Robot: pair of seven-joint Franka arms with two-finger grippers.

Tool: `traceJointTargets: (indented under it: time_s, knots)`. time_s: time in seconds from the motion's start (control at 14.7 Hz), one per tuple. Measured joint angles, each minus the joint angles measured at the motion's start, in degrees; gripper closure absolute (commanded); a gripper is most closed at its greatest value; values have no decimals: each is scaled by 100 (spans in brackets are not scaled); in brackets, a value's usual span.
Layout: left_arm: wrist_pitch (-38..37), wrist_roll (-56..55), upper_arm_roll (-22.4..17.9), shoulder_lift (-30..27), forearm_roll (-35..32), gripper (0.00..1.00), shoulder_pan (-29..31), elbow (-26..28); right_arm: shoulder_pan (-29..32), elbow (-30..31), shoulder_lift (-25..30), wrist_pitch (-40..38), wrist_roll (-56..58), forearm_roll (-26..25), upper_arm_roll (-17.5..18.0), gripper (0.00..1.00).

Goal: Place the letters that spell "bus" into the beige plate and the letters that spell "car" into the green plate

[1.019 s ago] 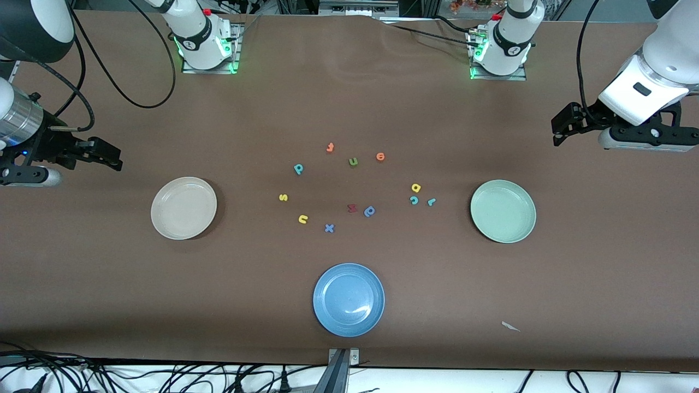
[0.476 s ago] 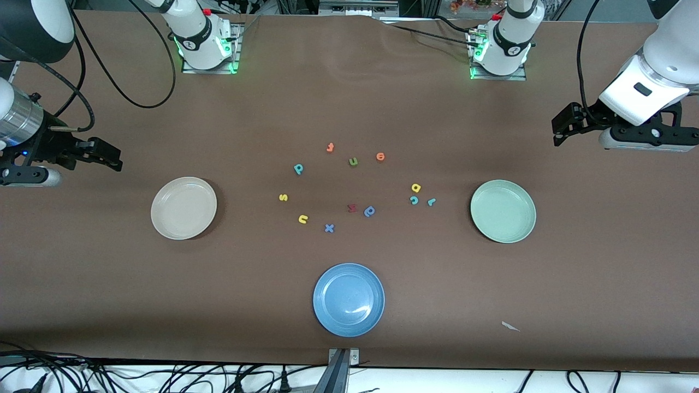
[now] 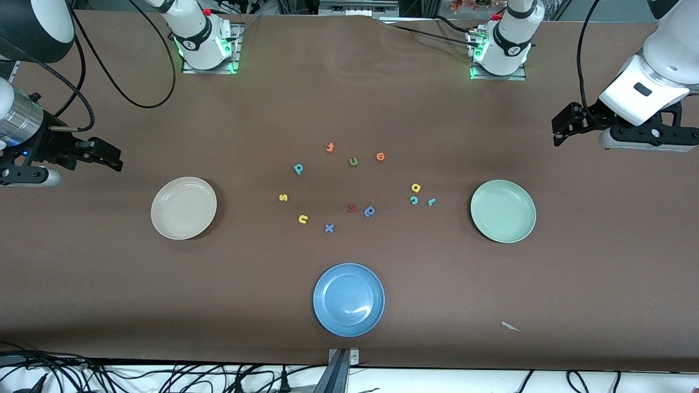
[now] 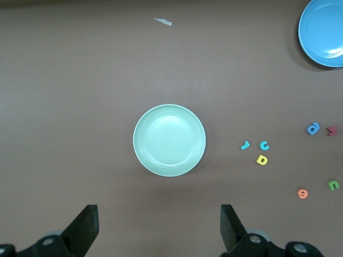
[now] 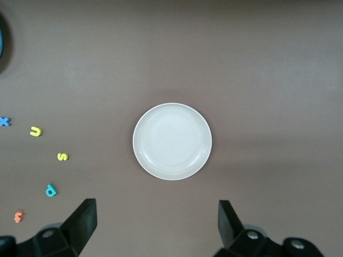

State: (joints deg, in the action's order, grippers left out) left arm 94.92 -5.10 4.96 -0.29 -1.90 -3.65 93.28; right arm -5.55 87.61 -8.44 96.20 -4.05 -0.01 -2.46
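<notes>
You have a wide brown matte table [image 3: 349, 109] in front of you, with black cables trailing along its edge nearest the front camera.

Your left gripper [image 3: 562, 124] hangs in the air over the table's edge at the left arm's end, fingers [image 4: 86, 227] spread wide apart and holding nothing; the wrist is bent so its camera looks straight down. Your right gripper [image 3: 106, 155] mirrors it over the right arm's end, fingers [image 5: 83, 219] equally spread and empty. Both arms wait.

You see three round shallow plates, smooth and plain. The cream-beige plate [image 3: 183, 208] lies toward the right arm's end, the pale mint-green plate [image 3: 503, 211] toward the left arm's end, and a glossy blue plate [image 3: 348, 299] between them, near the table edge closest to the front camera. All three are empty.

Twelve small foam letters lie scattered in the middle of the table, between the beige and green plates. On the beige plate's side you have the teal b-shaped letter [image 3: 298, 168], the yellow s [image 3: 283, 197] and the yellow u [image 3: 303, 219], well apart. Near the green plate the yellow a [image 3: 415, 188], teal c [image 3: 414, 200] and teal r [image 3: 431, 201] cluster closely. Between the groups lie an orange t [image 3: 330, 147], a green u [image 3: 353, 161], an orange round letter [image 3: 380, 157], a dark red letter [image 3: 352, 207], a darker blue b-shaped letter [image 3: 369, 211] and a blue x [image 3: 329, 228].

A small white scrap [image 3: 510, 326] lies near the front-camera edge.
</notes>
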Motion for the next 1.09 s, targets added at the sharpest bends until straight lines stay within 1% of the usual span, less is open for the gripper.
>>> traceJointTargets:
  time_s: [0.68, 1.09]
  knots:
    - [0, 0, 0, 1, 0, 0, 0, 0, -13, 105, -3, 134, -2, 18, 8, 0]
    - [0, 0, 0, 4, 0, 0, 0, 0, -208, 184, -50, 236, -11, 24, 24, 0]
